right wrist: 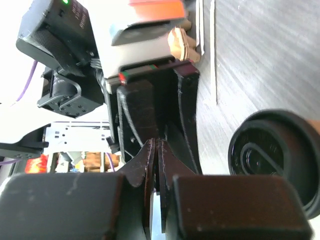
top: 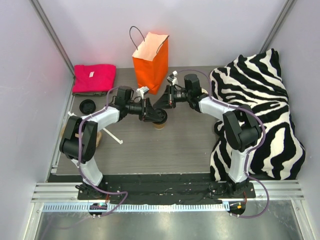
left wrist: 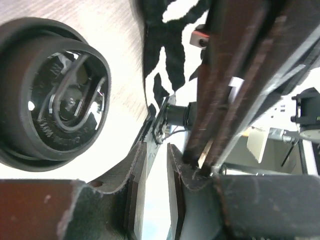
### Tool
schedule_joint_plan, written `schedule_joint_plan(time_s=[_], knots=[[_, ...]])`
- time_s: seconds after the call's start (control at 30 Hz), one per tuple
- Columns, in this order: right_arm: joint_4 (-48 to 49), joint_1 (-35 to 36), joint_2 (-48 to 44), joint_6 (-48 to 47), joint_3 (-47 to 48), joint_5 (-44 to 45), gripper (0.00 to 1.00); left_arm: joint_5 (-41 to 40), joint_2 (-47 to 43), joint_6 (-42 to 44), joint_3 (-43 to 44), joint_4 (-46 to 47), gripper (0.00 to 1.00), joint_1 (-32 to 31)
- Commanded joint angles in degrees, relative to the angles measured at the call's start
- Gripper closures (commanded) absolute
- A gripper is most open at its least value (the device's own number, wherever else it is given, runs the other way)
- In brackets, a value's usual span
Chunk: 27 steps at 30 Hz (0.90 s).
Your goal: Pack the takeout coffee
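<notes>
The takeout coffee [top: 160, 121], a small brown paper cup with a black lid on it, stands upright mid-table in front of the orange bag [top: 150, 60]. In the left wrist view its lid [left wrist: 50, 95] lies off to the left of my left gripper [left wrist: 156, 147], whose jaws stand a narrow gap apart with nothing between them. My left gripper [top: 152, 113] hovers at the cup's left rim. My right gripper [right wrist: 157, 142] is shut on nothing, and the lid [right wrist: 280, 160] lies to its right. From above, my right gripper [top: 162, 102] points at the left one just behind the cup.
A loose black lid [top: 88, 105] lies at the left, near a folded pink cloth [top: 94, 77]. A zebra-print cloth [top: 260, 110] fills the right side. A white stick [top: 113, 135] and a brown object [top: 98, 138] lie by the left arm.
</notes>
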Motion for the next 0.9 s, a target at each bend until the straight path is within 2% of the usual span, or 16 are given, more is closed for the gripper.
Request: schedule_joint_plan(time_s=[0.0,0.3,0.5,0.7,0.87], knots=[[-4.41,-0.54,0.39,-5.28,4.82,1.1,0.9,-2.97,-0.54,-3.7,1.34,4.45,0.73,0.55],[-6.78,-1.15,6.02,-9.77,4.04,2.51,0.9,-7.64,4.65,-2.13,2.4,2.36,0.73,0.64],[-9.33,-2.03,8.65,-14.16,1.57,4.53,0.92,-10.28,7.19,1.65,1.17,-1.86,0.78,1.95],[-10.65,-2.56,10.59,-15.22,0.43,5.15,0.94,-12.21,9.48,5.16,2.04,-8.01,0.83,3.54],[-11.62,-2.73,12.17,-16.71,-0.27,5.59,0.94,-13.18,10.89,6.84,2.57,-9.69,0.85,3.62]])
